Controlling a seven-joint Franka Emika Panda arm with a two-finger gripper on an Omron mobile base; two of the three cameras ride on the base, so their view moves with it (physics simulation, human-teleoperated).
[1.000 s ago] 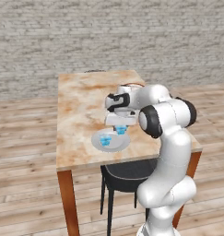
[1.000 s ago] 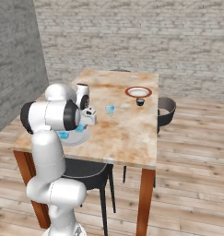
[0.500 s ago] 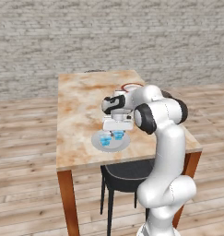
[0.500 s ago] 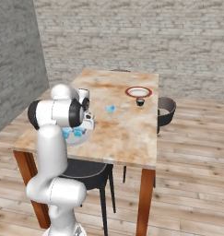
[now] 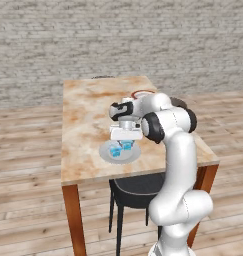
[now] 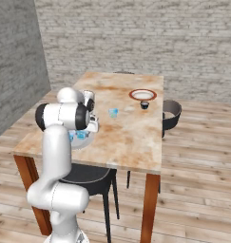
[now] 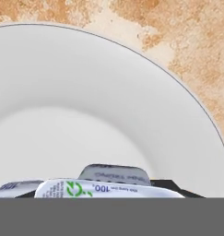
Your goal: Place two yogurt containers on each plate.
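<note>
The plain grey-white plate [image 5: 107, 156] [image 6: 88, 141] [image 7: 109, 92] lies near the table's front edge. One yogurt container [image 5: 114, 150] [image 6: 72, 137] rests on it. My gripper [image 5: 126, 144] [image 7: 97, 191] is low over the same plate, shut on a second yogurt container [image 5: 127, 146] [image 6: 81, 135] [image 7: 109, 189], whose pale printed lid shows between the fingertips. Whether this cup touches the plate I cannot tell. A third yogurt container [image 6: 113, 113] stands alone mid-table. The plate with the reddish-brown rim [image 6: 142, 95] [image 5: 142, 93] sits further back.
A small dark cup [image 6: 144, 105] stands just in front of the red-rimmed plate. A black chair [image 5: 135, 187] [image 6: 88, 173] is tucked under the table's near edge, and another chair [image 6: 171, 114] stands at its right side. The marble tabletop [image 5: 88, 115] spreads left of the arm.
The arm has lowered the gripper, with the yogurt container in it, down onto the grey-white plate beside the first cup.
</note>
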